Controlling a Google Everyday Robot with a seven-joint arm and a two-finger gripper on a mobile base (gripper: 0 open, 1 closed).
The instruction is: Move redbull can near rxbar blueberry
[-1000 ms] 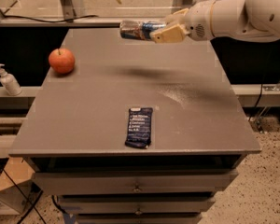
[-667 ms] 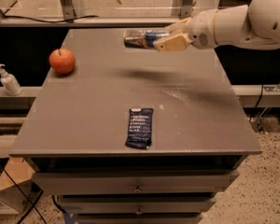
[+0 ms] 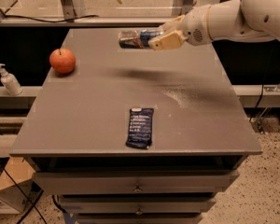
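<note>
Pincer (image 3: 155, 38) gripping redbull can (image 3: 131, 38) sideways over table (image 3: 84, 111), apple (image 3: 62, 60) far left, rxbar blueberry (image 3: 140, 127) near front edge.

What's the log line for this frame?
gripper: shut on redbull can, sideways above far half of table | rxbar blueberry: flat near front edge | can not yet near bar

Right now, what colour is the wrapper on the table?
The rxbar blueberry is dark navy with white text, camera view; gripper holds redbull can above the table.
</note>
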